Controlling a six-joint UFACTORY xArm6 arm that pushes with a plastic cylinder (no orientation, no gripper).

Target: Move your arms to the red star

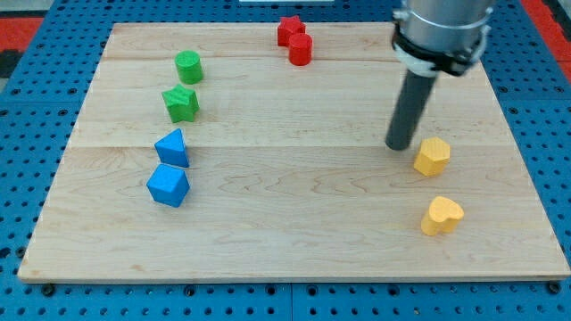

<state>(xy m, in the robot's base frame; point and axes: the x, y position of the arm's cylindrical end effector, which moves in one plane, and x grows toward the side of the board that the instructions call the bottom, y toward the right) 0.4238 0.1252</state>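
Observation:
The red star (288, 29) lies near the view's top edge of the wooden board, a little right of centre. A red cylinder (300, 49) touches it on its lower right. My tip (398, 145) rests on the board at the view's right, well below and to the right of the red star. It stands just left of a yellow hexagon-like block (432, 156), close to it with a small gap.
A yellow heart (442, 216) lies below the yellow hexagon-like block. At the view's left are a green cylinder (188, 67), a green star (181, 103), a blue triangular block (173, 148) and a blue block (169, 185). The wooden board (285, 223) sits on a blue pegboard.

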